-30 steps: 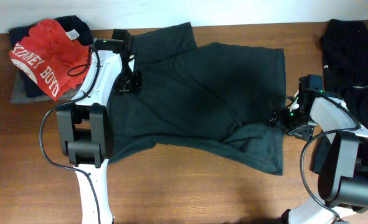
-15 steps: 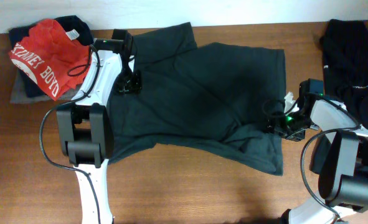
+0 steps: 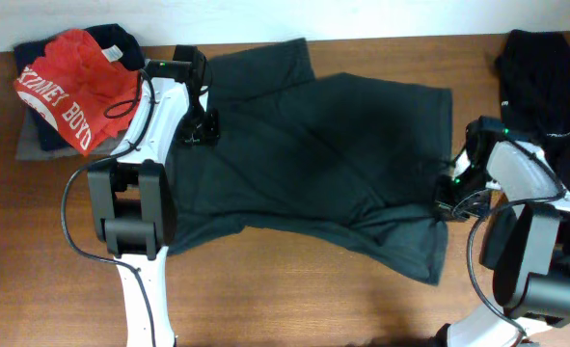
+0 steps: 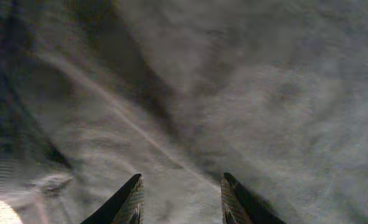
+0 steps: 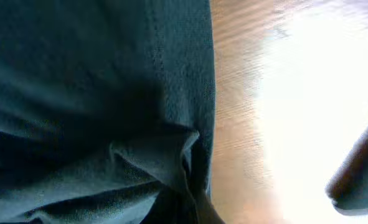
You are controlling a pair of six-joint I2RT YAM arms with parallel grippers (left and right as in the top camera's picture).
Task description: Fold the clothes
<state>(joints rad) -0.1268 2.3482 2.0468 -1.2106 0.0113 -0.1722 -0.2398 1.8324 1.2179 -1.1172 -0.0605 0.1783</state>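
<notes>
T-shirt (image 3: 304, 154): dark grey-green cloth, matt, soft, creased; fine knit texture visible close up. Red shirt (image 3: 67, 82): matt cloth, crumpled, white printed lettering. Black garment (image 3: 545, 67): matt cloth. Table (image 3: 285, 299): brown wood, smooth, grain visible, slight sheen. Arm casings (image 3: 154, 111): white and black hard plastic, smooth, semi-gloss.

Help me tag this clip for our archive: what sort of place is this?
Probably a robotics lab bench set up for folding laundry: the left arm and right arm stand at a wooden table, a dark T-shirt spread between them, a red shirt piled aside.
</notes>
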